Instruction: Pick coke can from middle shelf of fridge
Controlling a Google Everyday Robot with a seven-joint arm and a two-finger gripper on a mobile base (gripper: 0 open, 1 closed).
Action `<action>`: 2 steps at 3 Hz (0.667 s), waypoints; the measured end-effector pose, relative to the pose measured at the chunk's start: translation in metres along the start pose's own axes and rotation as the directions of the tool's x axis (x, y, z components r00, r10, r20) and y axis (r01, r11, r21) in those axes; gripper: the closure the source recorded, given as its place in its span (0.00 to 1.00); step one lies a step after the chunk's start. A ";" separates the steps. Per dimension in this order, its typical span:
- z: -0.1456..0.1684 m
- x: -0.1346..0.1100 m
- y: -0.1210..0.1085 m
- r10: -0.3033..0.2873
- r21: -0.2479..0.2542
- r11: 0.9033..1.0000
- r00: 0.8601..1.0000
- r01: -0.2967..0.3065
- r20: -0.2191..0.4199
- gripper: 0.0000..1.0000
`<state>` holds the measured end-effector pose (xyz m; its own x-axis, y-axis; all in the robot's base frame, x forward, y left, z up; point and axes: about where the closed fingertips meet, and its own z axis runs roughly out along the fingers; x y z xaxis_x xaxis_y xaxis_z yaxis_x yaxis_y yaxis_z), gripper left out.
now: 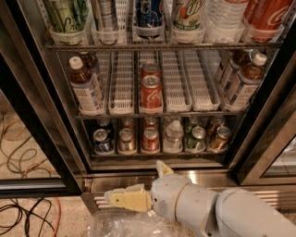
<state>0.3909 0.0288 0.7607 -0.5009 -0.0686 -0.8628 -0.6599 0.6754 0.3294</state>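
Observation:
The fridge (60, 115) stands open in front of me. Its middle shelf (175, 88) is a wire rack with long white slotted lane trays. A red coke can (151, 92) stands at the front of the centre lane, with a second red can (150, 69) right behind it. My gripper (129, 200) is low in the view, in front of the steel base of the fridge, well below the coke can and slightly to its left. It holds nothing that I can see. The white arm (222, 213) fills the bottom right corner.
Brown tea bottles stand at the left (85, 85) and right (245, 78) ends of the middle shelf. Several cans (150, 139) line the bottom shelf, mostly cans (187, 14) the top. A clear plastic bag (115, 224) lies below the gripper. Cables (23, 152) lie on the floor left. A door frame (273, 139) angles in at right.

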 end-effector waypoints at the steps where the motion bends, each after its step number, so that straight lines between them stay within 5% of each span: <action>1: -0.003 -0.012 -0.011 -0.006 0.040 0.999 0.996 0.003 0.086 0.00; 2: -0.003 -0.012 -0.011 -0.006 0.040 0.999 0.996 0.003 0.086 0.00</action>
<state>0.4024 0.0204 0.7689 -0.4463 -0.0091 -0.8948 -0.6384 0.7039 0.3113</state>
